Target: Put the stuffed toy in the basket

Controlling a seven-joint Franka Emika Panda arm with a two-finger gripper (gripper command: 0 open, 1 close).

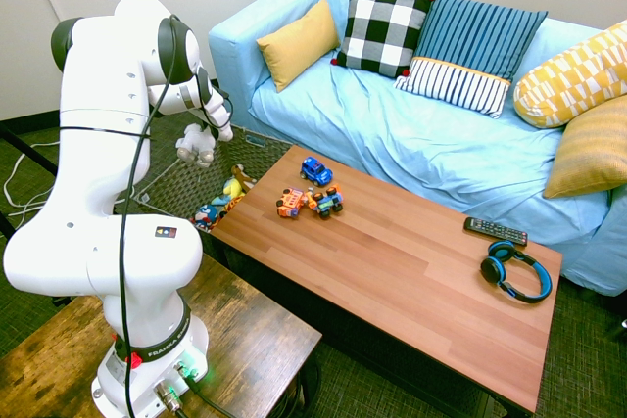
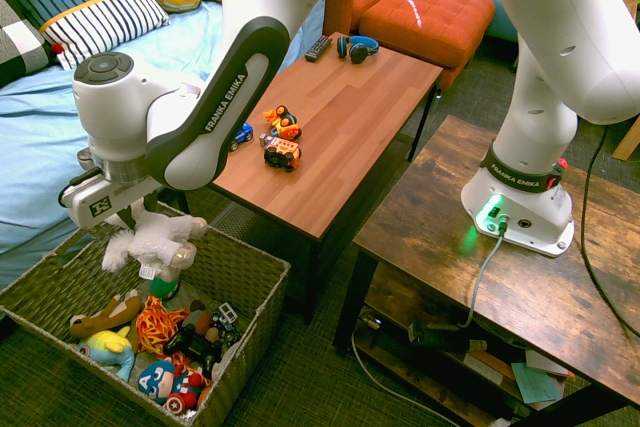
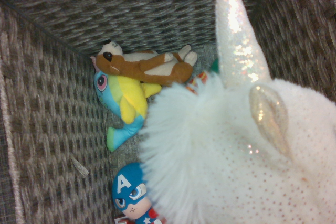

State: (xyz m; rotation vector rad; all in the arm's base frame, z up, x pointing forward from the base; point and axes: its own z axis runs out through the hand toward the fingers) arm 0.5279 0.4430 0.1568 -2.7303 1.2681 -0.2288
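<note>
First exterior view: white stuffed toy (image 1: 196, 145) hangs from arm, over woven basket (image 1: 186, 183).

Second exterior view: pincer (image 2: 140, 209) closed on stuffed toy, above basket's inside; toys lie below.

Wrist view: stuffed toy's glittery horn, white fluff up close; brown plush dog (image 3: 147, 66), yellow-blue plush (image 3: 125, 98), masked doll (image 3: 132, 192) in basket.
</note>
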